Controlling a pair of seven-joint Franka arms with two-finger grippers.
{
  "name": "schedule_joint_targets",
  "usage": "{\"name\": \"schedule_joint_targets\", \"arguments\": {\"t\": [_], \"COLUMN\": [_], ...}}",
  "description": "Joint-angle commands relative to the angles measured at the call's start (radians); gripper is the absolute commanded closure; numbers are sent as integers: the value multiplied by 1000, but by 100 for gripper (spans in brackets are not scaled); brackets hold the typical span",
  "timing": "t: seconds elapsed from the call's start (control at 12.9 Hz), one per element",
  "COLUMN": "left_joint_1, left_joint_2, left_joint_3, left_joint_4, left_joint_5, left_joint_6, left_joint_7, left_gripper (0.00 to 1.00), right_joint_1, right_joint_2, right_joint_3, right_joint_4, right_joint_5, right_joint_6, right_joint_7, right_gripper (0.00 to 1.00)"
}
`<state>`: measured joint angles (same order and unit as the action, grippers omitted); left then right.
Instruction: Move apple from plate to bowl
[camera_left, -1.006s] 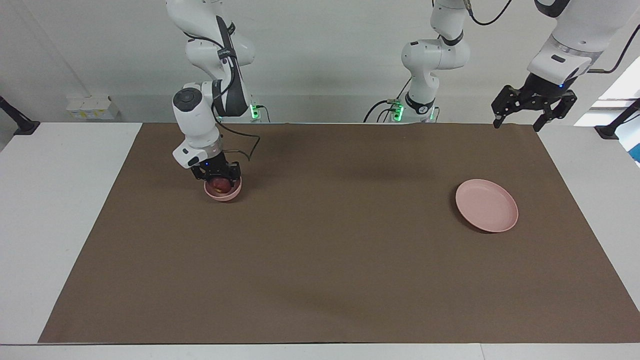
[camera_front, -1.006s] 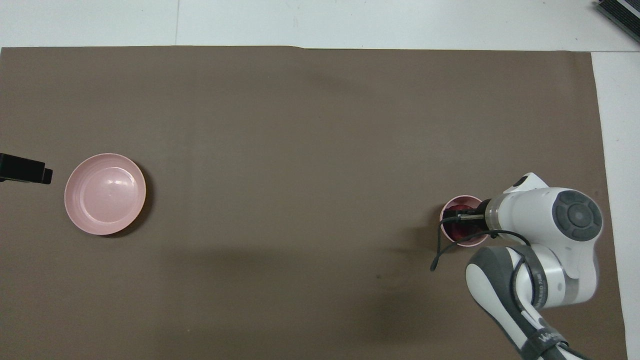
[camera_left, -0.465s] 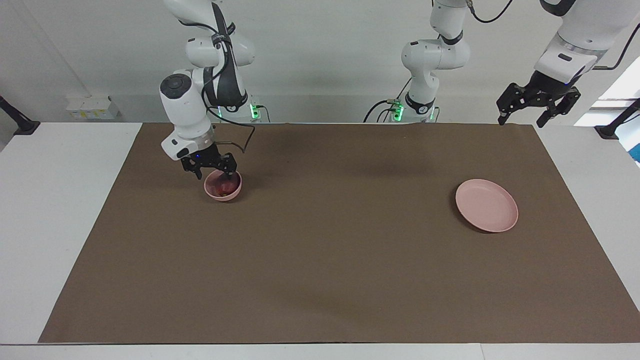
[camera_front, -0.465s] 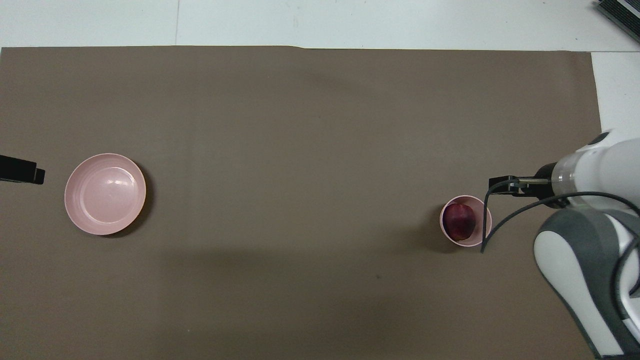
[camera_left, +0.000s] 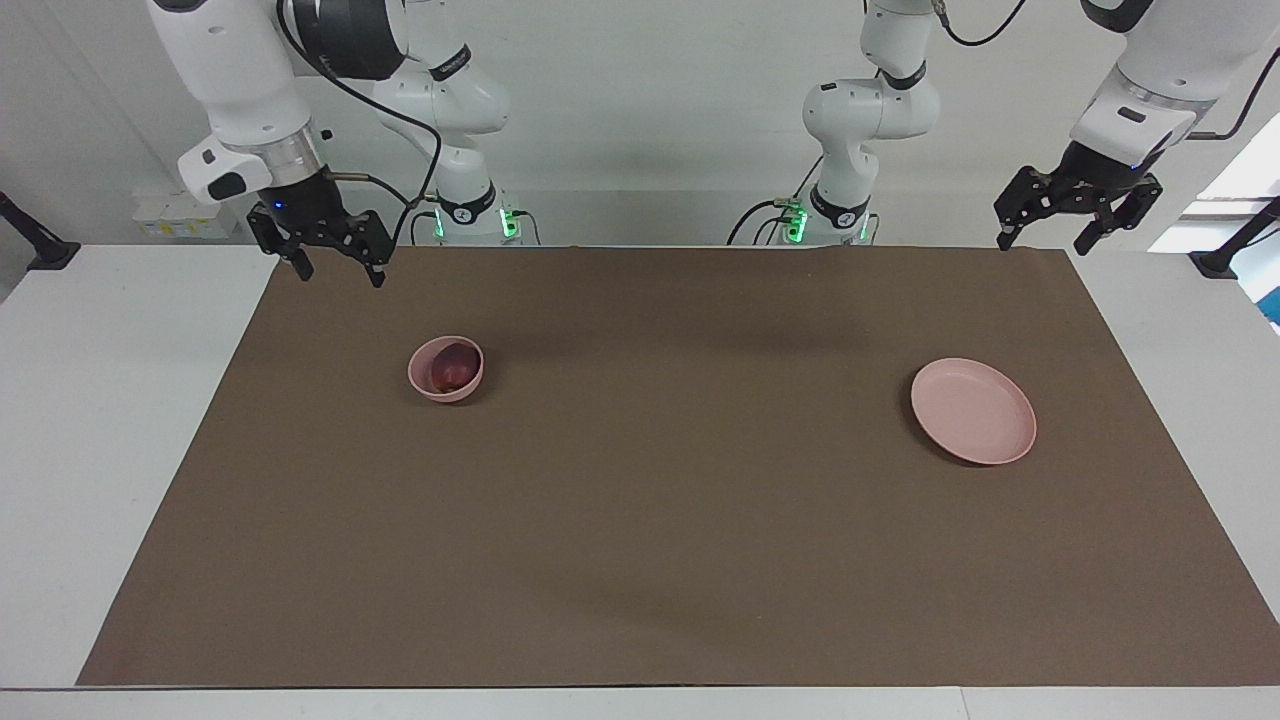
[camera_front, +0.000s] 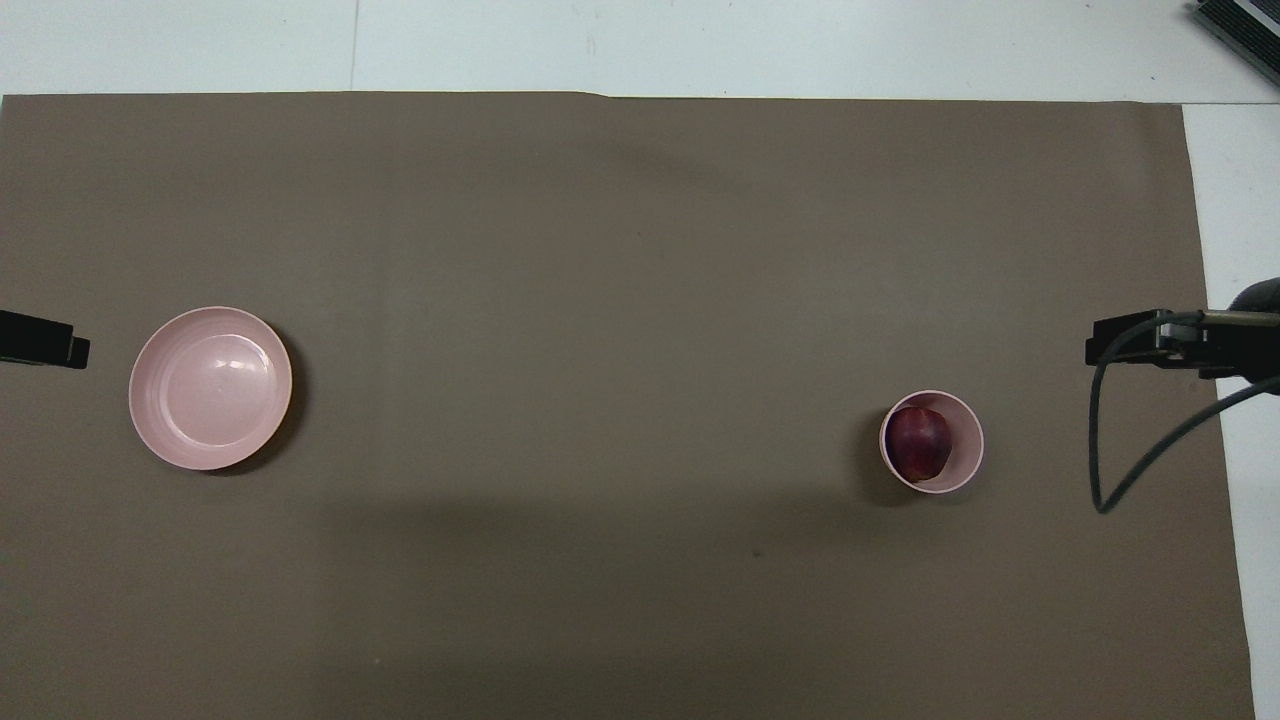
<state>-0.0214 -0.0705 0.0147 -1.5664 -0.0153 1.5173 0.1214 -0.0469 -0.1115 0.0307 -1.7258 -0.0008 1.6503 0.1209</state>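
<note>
The dark-red apple (camera_left: 452, 372) lies inside the small pink bowl (camera_left: 440, 392) toward the right arm's end of the mat; both also show in the overhead view, the apple (camera_front: 919, 443) in the bowl (camera_front: 973, 441). The flat pink plate (camera_left: 973, 411) sits bare toward the left arm's end and also shows in the overhead view (camera_front: 210, 388). My right gripper (camera_left: 340, 275) is open and holds nothing, raised over the mat's edge by the robots, apart from the bowl. My left gripper (camera_left: 1042, 245) is open and holds nothing, raised over the mat's corner by the robots, apart from the plate.
A brown mat (camera_left: 660, 500) covers most of the white table (camera_left: 90, 400). A black cable (camera_front: 1110, 470) hangs from the right arm's wrist over the mat's end.
My right gripper has let go of the apple in the bowl, risen and pulled back toward the right arm's end of the table. The left arm has barely moved.
</note>
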Motion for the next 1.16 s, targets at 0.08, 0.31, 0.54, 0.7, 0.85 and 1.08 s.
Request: {"name": "schedule_joint_targets", "arguments": {"t": [0.08,0.31,0.54,0.7,0.85,1.08], "left_joint_1": [-14,-14,-14,-14,-14,-14], "left_joint_2": [-20,-20,-22,-20,-22,-20], "left_joint_3": [11,11,11,10,11,11], "left_joint_4": [-21,-20,-21,-21,-20,-21], "left_joint_5": [6,6,6,6,6,6], "left_joint_6": [1,1,1,1,1,1], "left_joint_7": [-9,-8,-8,-9,-8,-8], "left_gripper": [0,0,0,0,0,0], "right_joint_1": [-11,-13,-8,-8,-8,-7], "right_joint_2": [58,96,84,84,81,70], "right_joint_3": [9,11,9,11,11,11], "right_joint_4": [178,252,235,230,226,212], "right_joint_5": [-21,-2,-8,-4,-4,-5], "right_joint_6": [-180,-202,-190,-191,-199,-199], "right_joint_7": [0,0,2,2,-3,-4], "right_gripper": [0,0,0,0,0,0]}}
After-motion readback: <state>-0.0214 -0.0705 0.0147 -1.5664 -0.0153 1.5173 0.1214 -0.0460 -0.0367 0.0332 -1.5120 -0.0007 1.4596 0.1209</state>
